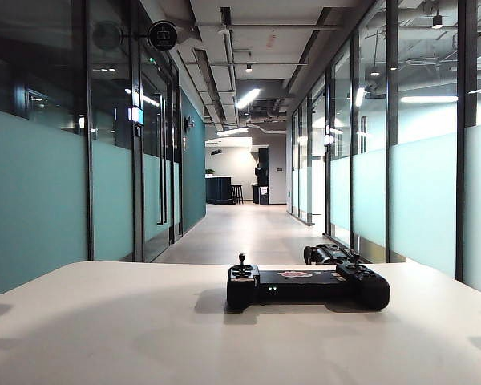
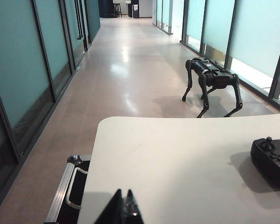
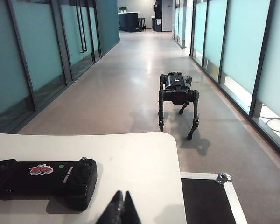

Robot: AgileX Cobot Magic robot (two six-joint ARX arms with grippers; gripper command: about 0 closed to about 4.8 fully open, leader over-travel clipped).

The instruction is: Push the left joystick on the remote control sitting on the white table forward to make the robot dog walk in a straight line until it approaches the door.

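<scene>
The left joystick (image 1: 241,263) stands upright at the left end of the remote (image 1: 306,287), a thin stick with a small knob on a round base. It looks stiff but sprung on its pivot, so it should yield to a light nudge; the place to press is the near side of the knob, pushing toward the far corridor. The knob is small and smooth, so a fingertip could slip off it. The remote seems light plastic and may slide on the smooth worktop (image 1: 104,329) if pushed hard. It lies crosswise a little right of the worktop's middle, toward its far edge.

Beyond that edge, on the right of the corridor floor, the dog (image 3: 178,93) stands on all fours facing away down the corridor.

Both grippers hang back at the near side, well apart from the remote: the left gripper (image 2: 122,208) near left, the right gripper (image 3: 121,208) near right, each clenched with nothing between its fingers.
</scene>
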